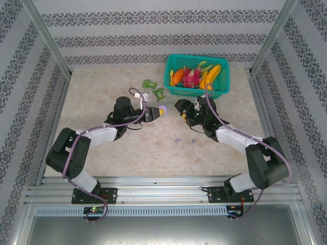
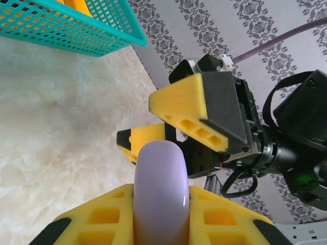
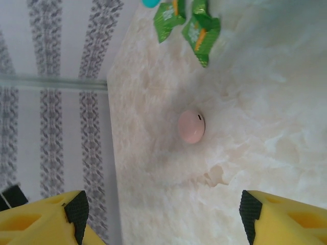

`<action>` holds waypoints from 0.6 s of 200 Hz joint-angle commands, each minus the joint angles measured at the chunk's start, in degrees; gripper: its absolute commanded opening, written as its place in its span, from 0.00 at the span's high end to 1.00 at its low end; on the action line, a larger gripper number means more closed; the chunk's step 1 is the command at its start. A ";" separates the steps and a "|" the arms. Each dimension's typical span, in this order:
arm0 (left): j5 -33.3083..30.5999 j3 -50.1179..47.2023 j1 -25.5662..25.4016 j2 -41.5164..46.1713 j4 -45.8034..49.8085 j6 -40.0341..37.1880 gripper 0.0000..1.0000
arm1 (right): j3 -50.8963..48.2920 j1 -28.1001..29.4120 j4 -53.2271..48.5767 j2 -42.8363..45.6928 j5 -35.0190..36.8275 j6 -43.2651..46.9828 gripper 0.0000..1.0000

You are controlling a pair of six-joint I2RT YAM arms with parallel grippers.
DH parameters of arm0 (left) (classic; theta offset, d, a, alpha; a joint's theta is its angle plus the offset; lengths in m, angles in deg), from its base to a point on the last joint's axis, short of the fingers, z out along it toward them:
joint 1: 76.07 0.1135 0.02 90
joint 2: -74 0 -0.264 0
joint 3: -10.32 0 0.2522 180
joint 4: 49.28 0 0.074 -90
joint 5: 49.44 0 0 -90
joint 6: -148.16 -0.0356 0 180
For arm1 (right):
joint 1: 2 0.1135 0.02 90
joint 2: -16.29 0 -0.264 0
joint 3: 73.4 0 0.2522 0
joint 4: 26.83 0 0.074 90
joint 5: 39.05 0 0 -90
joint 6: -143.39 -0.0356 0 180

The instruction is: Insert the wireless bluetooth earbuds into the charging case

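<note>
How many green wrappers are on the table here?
2. One green wrapper lies left of the teal basket; the second wrapper lies by its near left corner. Others could be hidden inside the basket.

Tabletop stock count: six loose items, two arms.

Round cases, 2: one lilac case [image 2: 158, 189], one pink case [image 3: 191, 126]. Green wrappers, 2 [image 3: 169, 15] [image 3: 203, 30]. Earbuds, 2 counted: tiny pieces on the bare table [image 1: 177, 140] [image 1: 193, 141], purple in colour. Teal basket, 1 [image 1: 190, 92], holding at least 3 kinds of fruit: pink [image 1: 190, 76], orange [image 1: 177, 76] and yellow [image 1: 211, 76]; the exact piece count is unclear because they overlap. Robot arms, 2, with one gripper apiece: left gripper [image 1: 155, 113], right gripper [image 1: 180, 111].
</note>
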 commanded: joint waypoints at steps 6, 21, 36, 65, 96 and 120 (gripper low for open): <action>-0.05 2.83 0.28 -0.03 5.73 -5.89 0.87 | 3.51 2.97 -2.01 0.27 7.24 -12.68 0.21; -0.10 3.76 0.24 -0.06 8.66 -7.90 0.87 | 5.36 4.50 -2.53 -0.50 8.51 -15.00 0.20; -0.28 4.35 0.28 -0.02 10.56 -9.32 0.87 | 7.40 5.98 -3.84 -1.37 9.63 -16.35 0.20; -0.39 4.89 0.28 -0.21 11.80 -10.55 0.87 | 10.63 8.58 -4.45 -4.14 10.17 -18.27 0.21; -0.53 5.23 0.28 -0.12 12.46 -11.20 0.87 | 12.74 10.80 -4.09 -6.69 10.63 -19.72 0.23; -1.02 5.11 0.28 0.19 13.02 -11.75 0.87 | 13.19 12.01 -4.13 -7.59 10.70 -20.15 0.25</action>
